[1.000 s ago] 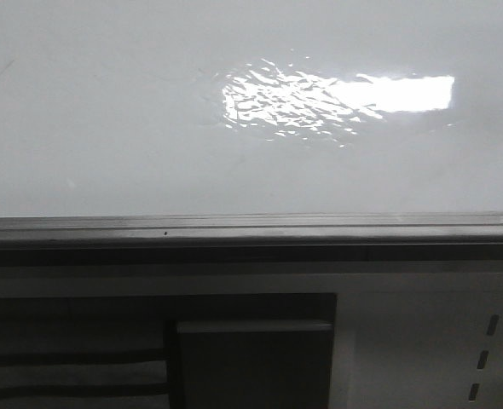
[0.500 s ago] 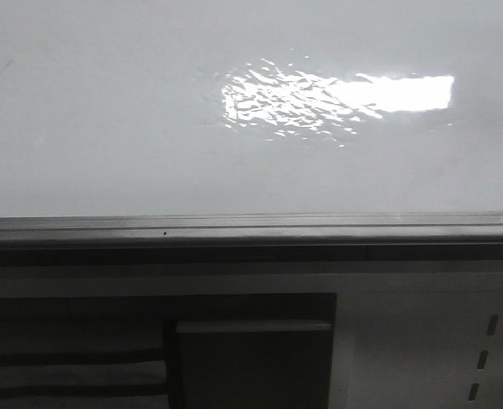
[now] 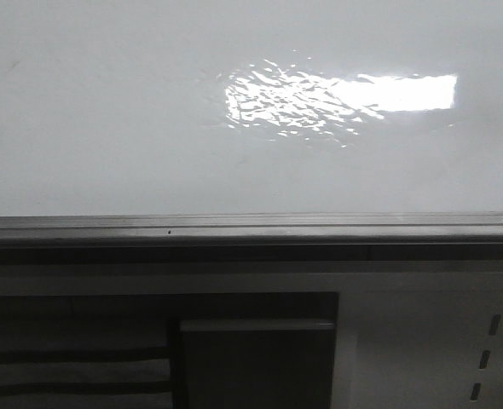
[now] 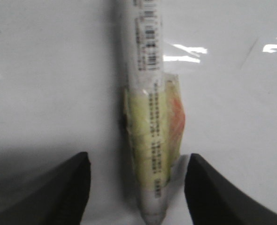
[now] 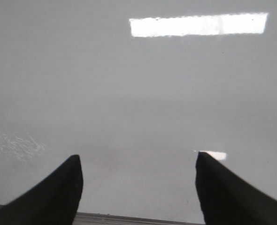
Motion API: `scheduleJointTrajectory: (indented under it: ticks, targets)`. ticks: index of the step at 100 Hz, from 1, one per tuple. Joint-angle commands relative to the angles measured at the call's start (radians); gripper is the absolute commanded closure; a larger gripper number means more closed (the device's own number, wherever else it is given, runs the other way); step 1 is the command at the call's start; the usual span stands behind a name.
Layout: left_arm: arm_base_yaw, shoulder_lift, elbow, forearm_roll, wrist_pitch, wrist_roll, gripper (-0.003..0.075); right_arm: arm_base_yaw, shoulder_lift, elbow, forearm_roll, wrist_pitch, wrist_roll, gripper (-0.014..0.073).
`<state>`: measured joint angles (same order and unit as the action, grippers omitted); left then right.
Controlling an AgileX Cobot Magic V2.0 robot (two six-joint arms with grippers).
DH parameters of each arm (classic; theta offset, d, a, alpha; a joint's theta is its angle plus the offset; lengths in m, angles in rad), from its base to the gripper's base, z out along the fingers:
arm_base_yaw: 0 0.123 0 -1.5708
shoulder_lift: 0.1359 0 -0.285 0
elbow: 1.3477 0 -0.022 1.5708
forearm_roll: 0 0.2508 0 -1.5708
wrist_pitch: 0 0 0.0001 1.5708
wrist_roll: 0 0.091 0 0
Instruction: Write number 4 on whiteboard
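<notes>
We find the whiteboard [image 3: 106, 128] filling the upper part of the front view: glossy white, w/ a rippled bright light reflection [image 3: 320, 95] right of centre. Its grey metal edge rail [image 3: 251, 228] runs across below it. We see no number 4 on the board in any view.

Left gripper [image 4: 136, 187]: fingers spread wide. A white marker [image 4: 150, 108] w/ barcode print and a yellowish wrap lies lengthwise between them; neither finger touches it, so nothing is gripped. Marker rests against the board surface.

Right gripper [image 5: 136, 187]: fingers likewise wide apart, nothing between them, facing bare board.

Below the rail, front view: a grey perforated panel [image 3: 490, 349] at lower right, dark recess [image 3: 81, 341] at lower left.
</notes>
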<state>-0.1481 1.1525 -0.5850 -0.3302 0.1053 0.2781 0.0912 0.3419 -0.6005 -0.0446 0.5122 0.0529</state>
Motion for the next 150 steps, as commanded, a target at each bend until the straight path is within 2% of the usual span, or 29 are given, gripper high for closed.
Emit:
scheduleJointTrajectory:
  ticks: [1, 17, 35, 50, 59, 68, 81, 88, 98, 111, 128, 140, 150]
  targets:
    - [-0.007, 0.002, -0.031, -0.008, -0.087, 0.000, 0.0427, -0.007, 0.016, -0.035, -0.002, -0.082, -0.002, 0.0135]
    - [-0.007, 0.002, -0.031, -0.008, -0.090, 0.000, 0.0613, -0.007, 0.016, -0.035, -0.002, -0.082, -0.002, 0.0135]
    - [-0.007, 0.002, -0.031, -0.008, -0.086, 0.000, 0.0735, -0.007, 0.016, -0.035, -0.002, -0.077, -0.002, 0.0135]
    - [-0.007, -0.023, -0.046, -0.008, -0.021, 0.000, 0.0741, -0.007, 0.016, -0.082, 0.022, 0.006, -0.002, 0.0135]
    - [-0.008, -0.056, -0.104, -0.008, 0.123, 0.006, 0.0741, -0.005, 0.030, -0.149, 0.045, 0.113, -0.008, 0.0136]
    - [-0.031, -0.080, -0.195, -0.008, 0.310, 0.089, 0.0741, 0.004, 0.080, -0.232, 0.071, 0.239, -0.053, 0.0137]
    - [-0.116, -0.082, -0.347, -0.020, 0.593, 0.258, 0.0741, 0.028, 0.187, -0.349, 0.211, 0.413, -0.239, 0.0137]
    - [-0.180, -0.073, -0.412, -0.049, 0.708, 0.349, 0.0741, 0.039, 0.257, -0.396, 0.340, 0.502, -0.383, 0.0137]
    - [-0.293, -0.062, -0.478, -0.096, 0.807, 0.461, 0.0741, 0.052, 0.357, -0.437, 0.553, 0.602, -0.599, 0.0137]
    - [-0.444, -0.027, -0.526, -0.110, 0.820, 0.528, 0.0741, 0.067, 0.492, -0.465, 0.748, 0.682, -0.873, 0.0137]
    - [-0.621, 0.052, -0.584, -0.104, 0.815, 0.563, 0.0741, 0.112, 0.625, -0.480, 0.852, 0.687, -1.187, 0.0137]
    - [-0.686, 0.105, -0.620, -0.102, 0.815, 0.577, 0.0741, 0.166, 0.678, -0.487, 0.904, 0.657, -1.299, 0.0137]
    - [-0.704, 0.134, -0.636, -0.099, 0.813, 0.577, 0.0741, 0.213, 0.705, -0.489, 0.904, 0.604, -1.306, 0.0137]
